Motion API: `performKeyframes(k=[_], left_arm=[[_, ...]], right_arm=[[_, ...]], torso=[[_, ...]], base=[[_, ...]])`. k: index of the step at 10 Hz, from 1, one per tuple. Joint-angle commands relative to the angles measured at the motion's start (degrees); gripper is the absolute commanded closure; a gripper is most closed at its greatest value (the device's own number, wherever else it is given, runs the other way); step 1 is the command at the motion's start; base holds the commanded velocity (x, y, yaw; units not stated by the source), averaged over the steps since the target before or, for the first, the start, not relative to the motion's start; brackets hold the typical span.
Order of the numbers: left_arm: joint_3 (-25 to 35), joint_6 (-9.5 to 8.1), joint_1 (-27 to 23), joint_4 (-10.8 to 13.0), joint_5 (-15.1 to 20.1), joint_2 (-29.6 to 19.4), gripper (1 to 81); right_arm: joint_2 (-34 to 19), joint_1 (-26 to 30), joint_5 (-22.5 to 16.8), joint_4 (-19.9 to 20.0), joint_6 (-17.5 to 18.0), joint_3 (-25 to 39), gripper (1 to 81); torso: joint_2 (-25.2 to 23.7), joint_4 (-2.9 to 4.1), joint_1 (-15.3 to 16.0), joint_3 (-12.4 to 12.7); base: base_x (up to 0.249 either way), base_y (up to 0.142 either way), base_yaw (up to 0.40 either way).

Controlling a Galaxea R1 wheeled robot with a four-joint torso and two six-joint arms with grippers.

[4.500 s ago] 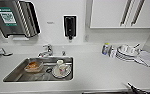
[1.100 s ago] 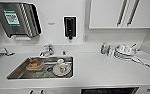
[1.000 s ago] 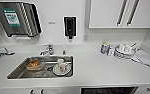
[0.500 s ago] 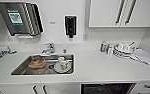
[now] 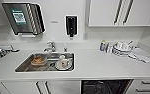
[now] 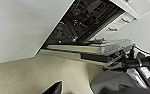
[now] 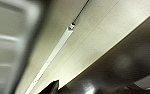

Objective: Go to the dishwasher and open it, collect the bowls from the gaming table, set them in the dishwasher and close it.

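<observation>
The dishwasher [image 5: 104, 87] stands open under the counter, its dark interior with racks showing at the lower edge of the head view. In the left wrist view its dark cavity [image 6: 83, 22] gapes above the lowered door [image 6: 96, 47], which lies flat over the beige floor. A dark tip of my left gripper [image 6: 54, 88] pokes in at the picture's edge, apart from the door. The right wrist view has a dark tip of my right gripper [image 7: 51, 88] over the floor. The bowls and the gaming table are out of view.
A steel sink [image 5: 23, 66] with a tap [image 5: 51, 46] holds a clear tub and white dishes. White dishes and cups [image 5: 122, 48] and a cloth [image 5: 143, 55] lie at the counter's right. A towel dispenser [image 5: 22, 17] and a soap dispenser [image 5: 71, 25] hang on the wall.
The whole head view has shifted: the camera has drawn back from the counter, so the sink sits higher and smaller and the dishwasher's dark opening shows at the bottom.
</observation>
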Motion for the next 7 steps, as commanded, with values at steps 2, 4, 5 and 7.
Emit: performKeyframes(k=[2,4,5,7], left_arm=[[1.24,0.13,-4.64,0.58,0.76,-1.96,1.0],[0.89,0.22,-4.02,0.67,0.76,-1.61,1.0],[0.62,0.31,-3.58,0.67,0.67,-1.26,1.0],[-0.43,0.83,-2.35,0.67,0.58,-0.38,1.0]], right_arm=[[-0.76,0.67,-13.95,-4.53,-2.89,2.49,1.0],[0.11,-0.48,-13.34,-5.32,-2.89,0.82,1.0],[0.38,-1.10,-12.72,-5.41,-2.89,0.12,1.0],[1.08,-1.89,-12.19,-6.03,-2.89,-0.94,1.0]], torso=[[0.02,0.00,0.02,0.00],[0.02,0.00,0.02,0.00],[0.05,0.00,0.05,-0.02],[0.02,0.00,-0.02,-0.02]], base=[[-0.095,0.000,0.000],[-0.095,0.000,0.000],[-0.095,0.000,0.000],[-0.096,0.000,0.000]])
